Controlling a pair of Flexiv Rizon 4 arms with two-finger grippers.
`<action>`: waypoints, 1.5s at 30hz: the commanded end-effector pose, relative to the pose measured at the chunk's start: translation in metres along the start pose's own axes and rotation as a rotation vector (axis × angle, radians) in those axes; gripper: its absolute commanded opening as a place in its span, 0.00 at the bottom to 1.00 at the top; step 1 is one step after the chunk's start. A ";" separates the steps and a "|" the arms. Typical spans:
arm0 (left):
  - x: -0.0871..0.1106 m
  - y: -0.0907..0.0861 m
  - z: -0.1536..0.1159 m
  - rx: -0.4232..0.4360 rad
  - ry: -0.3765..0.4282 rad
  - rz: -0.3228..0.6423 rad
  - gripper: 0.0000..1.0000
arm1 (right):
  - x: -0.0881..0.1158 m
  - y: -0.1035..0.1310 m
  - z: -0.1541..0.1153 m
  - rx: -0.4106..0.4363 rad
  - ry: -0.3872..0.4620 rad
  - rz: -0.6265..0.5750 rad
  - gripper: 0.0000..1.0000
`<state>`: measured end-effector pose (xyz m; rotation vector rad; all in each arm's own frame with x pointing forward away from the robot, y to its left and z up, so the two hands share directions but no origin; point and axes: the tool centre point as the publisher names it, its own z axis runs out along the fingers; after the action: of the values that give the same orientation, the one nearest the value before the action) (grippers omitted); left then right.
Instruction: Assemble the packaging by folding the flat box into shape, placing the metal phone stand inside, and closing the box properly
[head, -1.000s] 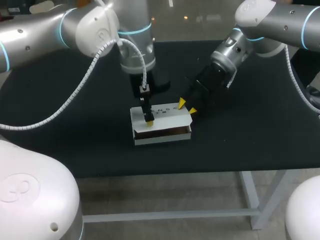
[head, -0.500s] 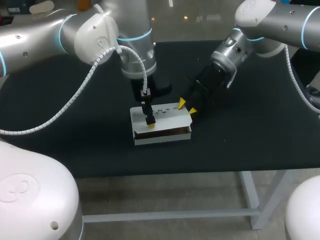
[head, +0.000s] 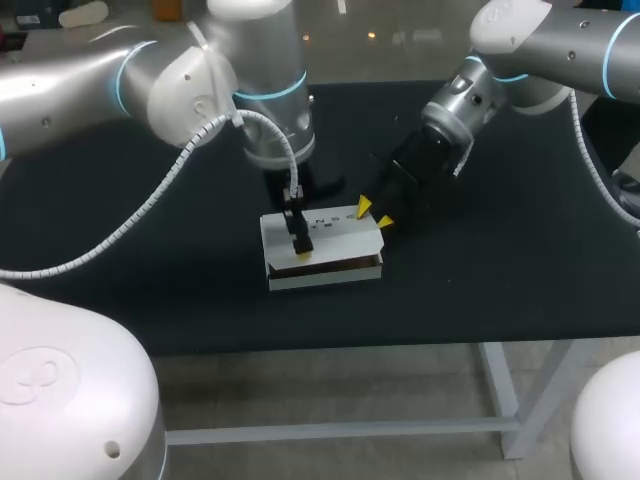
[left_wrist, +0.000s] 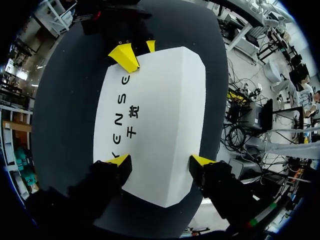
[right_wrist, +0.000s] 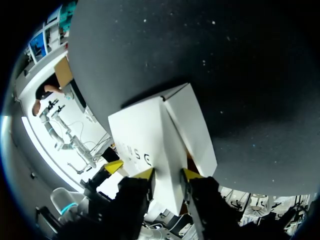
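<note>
The white box (head: 322, 252) lies mid-table with its printed lid (left_wrist: 150, 110) down. A dark brown gap (head: 328, 265) shows under the lid along the front. My left gripper (head: 298, 247) points straight down on the lid's left part. It is open, and its fingertips (left_wrist: 120, 161) rest over the lid's end, one near each long edge. My right gripper (head: 374, 214) is at the box's far right corner, part open around the white cardboard end (right_wrist: 167, 150) that runs between its fingers. Its yellow tips (left_wrist: 126, 56) show at the lid's far end. The phone stand is hidden.
The black table (head: 520, 240) carries only the box. Its front edge (head: 400, 345) runs close below the box. Both arms crowd the space above and behind the box.
My left arm's upper part has swung slightly to the right, while its gripper stays over the lid. The right arm and the box have not moved.
</note>
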<state>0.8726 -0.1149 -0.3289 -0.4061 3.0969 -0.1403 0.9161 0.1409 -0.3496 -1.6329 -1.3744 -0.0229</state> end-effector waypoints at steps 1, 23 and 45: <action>0.005 -0.001 0.001 -0.010 -0.035 -0.013 0.80 | 0.000 0.001 0.000 0.003 0.001 -0.001 0.36; -0.004 -0.007 0.006 -0.013 -0.175 -0.020 0.85 | 0.000 0.001 0.000 0.003 0.001 -0.001 0.36; -0.013 -0.013 0.005 -0.042 -0.292 -0.010 0.60 | 0.000 0.001 0.000 0.003 0.001 -0.001 0.37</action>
<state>0.8878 -0.1206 -0.3329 -0.3962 2.8215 -0.0293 0.9163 0.1411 -0.3496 -1.6332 -1.3741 -0.0238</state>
